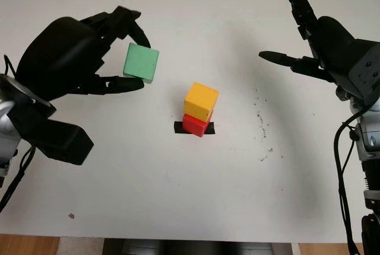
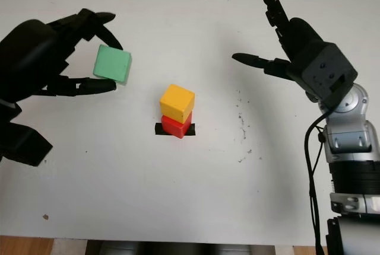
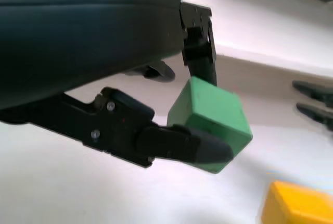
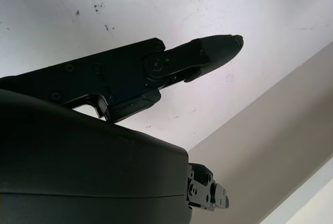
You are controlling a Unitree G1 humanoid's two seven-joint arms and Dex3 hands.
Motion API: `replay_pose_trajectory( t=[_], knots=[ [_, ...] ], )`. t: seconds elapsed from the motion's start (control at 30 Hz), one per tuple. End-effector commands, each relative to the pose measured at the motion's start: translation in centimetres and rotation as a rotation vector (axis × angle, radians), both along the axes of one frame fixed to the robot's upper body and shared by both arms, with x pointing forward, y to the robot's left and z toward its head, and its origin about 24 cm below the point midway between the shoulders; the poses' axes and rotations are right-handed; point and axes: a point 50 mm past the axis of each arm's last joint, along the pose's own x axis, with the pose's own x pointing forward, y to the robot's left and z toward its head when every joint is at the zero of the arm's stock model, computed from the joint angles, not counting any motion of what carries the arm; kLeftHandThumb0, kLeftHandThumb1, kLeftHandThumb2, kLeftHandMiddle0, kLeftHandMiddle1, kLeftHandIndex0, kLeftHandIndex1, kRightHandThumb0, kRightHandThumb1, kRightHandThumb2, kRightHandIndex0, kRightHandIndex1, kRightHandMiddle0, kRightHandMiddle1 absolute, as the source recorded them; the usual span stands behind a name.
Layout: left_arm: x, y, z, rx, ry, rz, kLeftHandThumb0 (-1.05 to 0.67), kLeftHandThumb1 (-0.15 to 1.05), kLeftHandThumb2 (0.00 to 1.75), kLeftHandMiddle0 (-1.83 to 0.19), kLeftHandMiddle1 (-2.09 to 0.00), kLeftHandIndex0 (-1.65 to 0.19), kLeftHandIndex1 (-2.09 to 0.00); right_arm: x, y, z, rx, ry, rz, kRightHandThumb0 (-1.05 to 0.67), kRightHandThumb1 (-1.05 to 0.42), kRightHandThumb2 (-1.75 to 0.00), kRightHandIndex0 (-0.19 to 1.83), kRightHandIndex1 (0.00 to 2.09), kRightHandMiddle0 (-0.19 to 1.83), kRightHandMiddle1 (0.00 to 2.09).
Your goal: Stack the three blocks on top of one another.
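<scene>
Left eye view: left hand (image 1: 89, 59) raised over left side of white table (image 1: 148, 195), fingers clamped on green block (image 1: 141, 63), block held in air, tilted. Left wrist view confirms pinch: one finger (image 3: 200, 148) under block, others behind it. Yellow block (image 1: 201, 102) sits atop red block (image 1: 196, 125) near table centre, slightly askew; red block on black tape mark (image 1: 178, 127), contact edge hard to judge. Right hand (image 1: 320, 41) holds nothing, open, up over far right of table, well apart from stack.
</scene>
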Motion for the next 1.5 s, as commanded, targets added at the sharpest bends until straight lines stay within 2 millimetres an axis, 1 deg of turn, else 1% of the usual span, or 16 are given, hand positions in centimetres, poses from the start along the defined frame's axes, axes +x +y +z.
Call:
replay_pose_trajectory(
  t=[0.0,0.1,0.17,0.27,0.4,0.6,0.77,0.8,0.83,0.87,0.9,1.0,1.07,1.13,1.17,1.47],
  knots=[
    [0.5,-0.6,0.8,-0.061,0.039,-0.075,-0.48,1.05,0.32,-0.39,-0.14,-0.28,-1.47,0.1,0.2,0.4,-0.007,-0.021,0.007,-0.68,-1.05,-0.08,-0.19,0.00,-0.19,0.00],
    [1.7,-1.3,1.2,-0.151,0.156,-0.185,-0.44,1.05,0.29,-0.39,-0.12,-0.26,-1.59,0.0,0.3,0.5,-0.019,-0.020,0.001,-0.67,-1.05,-0.07,-0.19,0.00,-0.19,0.00],
    [2.4,-1.8,1.2,-0.199,0.229,-0.241,-0.47,1.05,0.30,-0.38,-0.12,-0.27,-1.65,0.1,0.3,0.5,-0.016,-0.009,0.003,-0.66,-1.05,-0.07,-0.19,0.00,-0.19,0.00],
    [3.6,-2.8,1.1,-0.255,0.350,-0.313,-0.54,1.05,0.33,-0.36,-0.10,-0.30,-1.64,0.1,0.5,0.4,0.009,0.016,0.010,-0.64,-1.05,-0.07,-0.19,0.00,-0.19,0.00],
    [5.1,-4.5,0.8,-0.327,0.490,-0.420,-0.56,1.05,0.28,-0.31,-0.06,-0.41,-1.61,0.1,0.6,0.3,0.014,0.030,0.005,-0.66,-1.05,-0.07,-0.19,0.00,-0.19,0.00],
    [6.0,-6.4,-0.1,-0.322,0.528,-0.463,-0.59,1.05,0.34,-0.33,-0.06,-0.37,-1.80,0.1,0.7,-0.1,0.039,0.040,0.018,-0.67,-1.05,-0.10,-0.19,0.00,-0.19,0.00],
    [6.1,-7.1,-0.8,-0.316,0.540,-0.479,-0.61,1.05,0.36,-0.33,-0.06,-0.36,-1.81,0.1,0.9,-0.7,0.082,0.048,-0.006,-0.68,-1.05,-0.17,-0.19,0.00,-0.19,0.00],
    [6.1,-7.1,-0.9,-0.317,0.544,-0.482,-0.61,1.05,0.36,-0.33,-0.06,-0.36,-1.82,0.1,1.0,-0.8,0.078,0.046,-0.017,-0.69,-1.05,-0.18,-0.16,0.02,-0.19,0.00],
    [6.1,-7.1,-1.0,-0.315,0.545,-0.483,-0.62,1.05,0.37,-0.33,-0.06,-0.36,-1.82,0.1,1.1,-0.9,0.068,0.045,-0.029,-0.72,-1.05,-0.20,-0.05,0.08,-0.19,0.01],
    [6.1,-7.1,-1.1,-0.314,0.547,-0.482,-0.63,1.05,0.37,-0.33,-0.06,-0.35,-1.82,0.1,1.2,-0.9,0.071,0.049,-0.033,-0.73,-1.05,-0.21,-0.01,0.24,-0.18,0.02],
    [6.2,-7.2,-1.2,-0.314,0.549,-0.484,-0.63,1.05,0.38,-0.33,-0.06,-0.35,-1.82,0.1,1.4,-1.0,0.080,0.051,-0.033,-0.73,-1.05,-0.22,-0.10,0.38,-0.19,0.01],
    [6.1,-7.2,-1.6,-0.322,0.564,-0.491,-0.64,1.05,0.38,-0.33,-0.05,-0.35,-1.83,0.2,1.7,-1.2,0.132,0.051,-0.016,-0.71,-1.05,-0.24,-0.17,0.42,-0.19,0.00],
    [6.1,-7.1,-1.8,-0.334,0.575,-0.499,-0.63,1.05,0.38,-0.32,-0.05,-0.35,-1.83,0.3,1.8,-1.3,0.159,0.053,-0.003,-0.70,-1.05,-0.26,-0.19,0.36,-0.19,0.00],
    [5.9,-7.0,-2.0,-0.345,0.576,-0.505,-0.61,1.05,0.37,-0.34,-0.06,-0.36,-1.86,0.3,1.8,-1.4,0.176,0.064,0.003,-0.69,-1.05,-0.29,-0.19,0.09,-0.19,0.00],
    [5.9,-6.9,-2.1,-0.349,0.573,-0.508,-0.60,1.05,0.37,-0.34,-0.06,-0.34,-1.87,0.3,1.9,-1.4,0.181,0.068,0.005,-0.69,-1.05,-0.30,-0.19,0.05,-0.19,0.00],
    [5.5,-6.4,-3.0,-0.342,0.589,-0.484,-0.60,1.05,0.38,-0.32,-0.05,-0.32,-1.92,0.3,1.7,-1.5,0.170,0.069,-0.011,-0.72,-1.05,-0.30,-0.19,0.00,-0.19,0.01]
  ],
)
